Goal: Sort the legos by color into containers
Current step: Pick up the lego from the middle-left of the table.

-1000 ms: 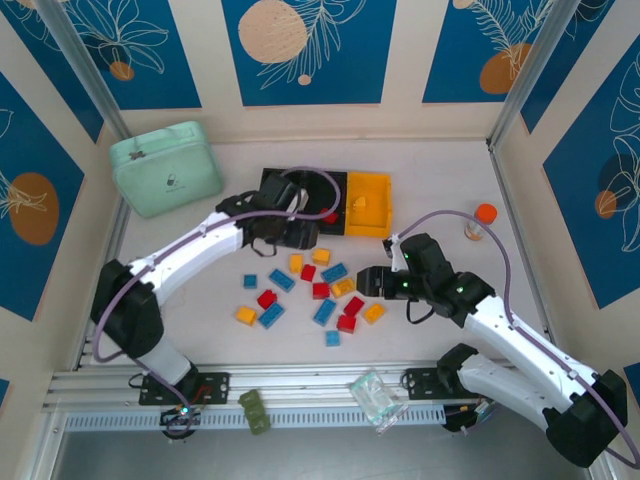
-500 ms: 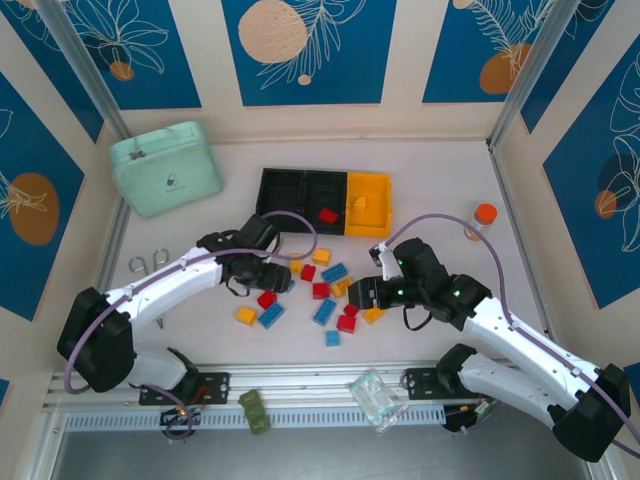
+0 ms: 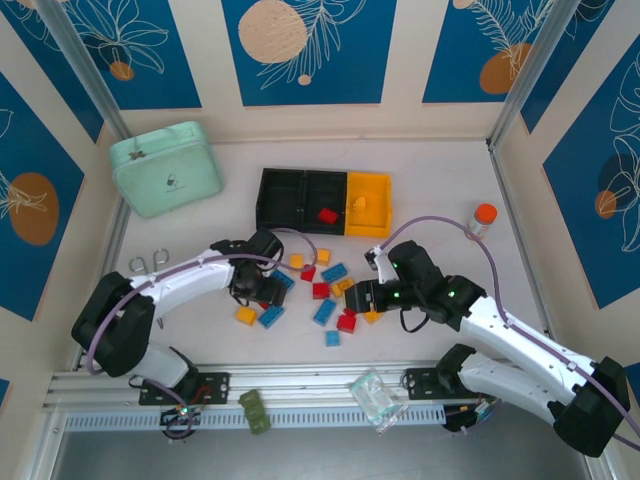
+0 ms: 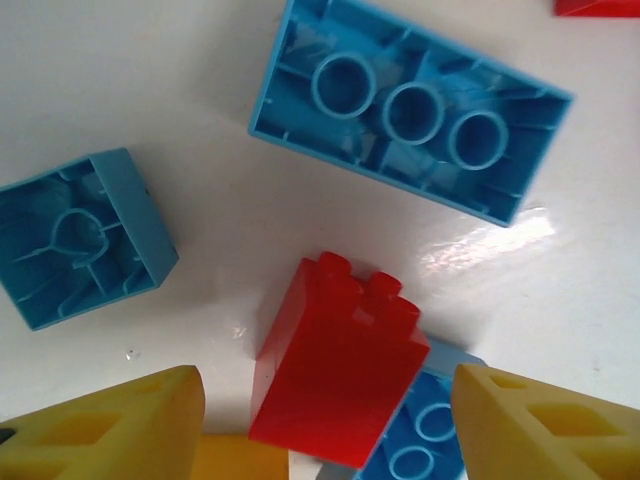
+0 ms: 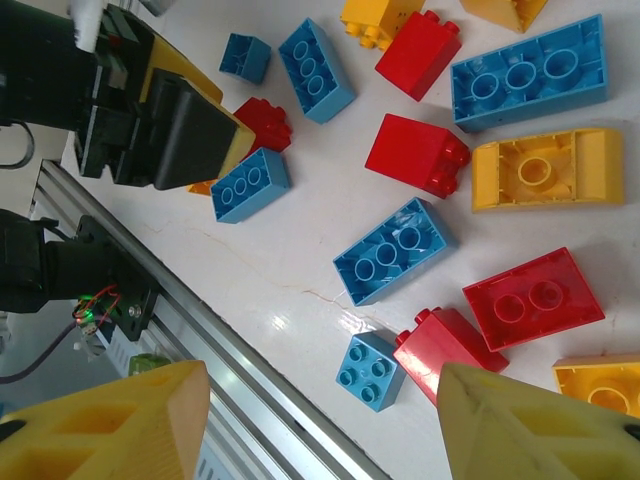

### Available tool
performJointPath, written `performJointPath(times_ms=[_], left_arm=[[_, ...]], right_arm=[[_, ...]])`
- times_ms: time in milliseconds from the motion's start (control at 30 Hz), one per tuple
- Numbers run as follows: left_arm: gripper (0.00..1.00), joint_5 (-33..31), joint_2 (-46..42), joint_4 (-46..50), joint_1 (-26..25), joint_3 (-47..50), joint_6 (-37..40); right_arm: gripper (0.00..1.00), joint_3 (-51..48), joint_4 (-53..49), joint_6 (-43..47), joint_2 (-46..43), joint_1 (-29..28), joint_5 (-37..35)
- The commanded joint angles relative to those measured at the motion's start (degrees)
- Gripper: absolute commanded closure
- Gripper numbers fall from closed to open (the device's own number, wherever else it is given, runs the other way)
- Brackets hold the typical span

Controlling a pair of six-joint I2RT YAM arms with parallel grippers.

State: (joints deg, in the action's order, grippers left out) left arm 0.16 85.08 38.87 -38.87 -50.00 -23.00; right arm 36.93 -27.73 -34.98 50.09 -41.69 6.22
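Top external, legos (image 3: 322, 290): blue, red and yellow bricks lie scattered on the table (image 3: 440, 190) between the two arms, just in front of the containers (image 3: 303, 192).
Containers: two black bins and a yellow one stand in a row; a red brick (image 3: 328, 215) is in the middle bin and a yellow brick (image 3: 360, 203) in the yellow bin.
Left gripper (image 4: 325, 400): jaws apart, low over the table; a red lego (image 4: 335, 370) stands between the yellow fingertips (image 4: 110, 425), with a gap on each side.
Right gripper (image 5: 322, 390): jaws apart, holding nothing; a small blue lego (image 5: 368, 372) lies below the gap between its fingers.
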Motion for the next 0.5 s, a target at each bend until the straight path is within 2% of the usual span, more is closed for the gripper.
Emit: performJointPath(times_ms=[0,233,467], left_arm=[[0.37,-2.45,1.53,-0.47,0.51,0.78,0.52],[0.46,-3.15,1.67,-1.56,2.50,1.45,0.68],[0.57,-0.21,2.72,-3.71,3.24,2.23,0.85]], right_arm=[[0.38,-0.80,0.33,-0.61,-0.18,-0.48,-0.01],[0.38,-1.40,1.05,-1.34,-0.37,-0.76,-0.42],[0.38,-1.26,1.30,-1.45,0.10,-0.79,-0.86]])
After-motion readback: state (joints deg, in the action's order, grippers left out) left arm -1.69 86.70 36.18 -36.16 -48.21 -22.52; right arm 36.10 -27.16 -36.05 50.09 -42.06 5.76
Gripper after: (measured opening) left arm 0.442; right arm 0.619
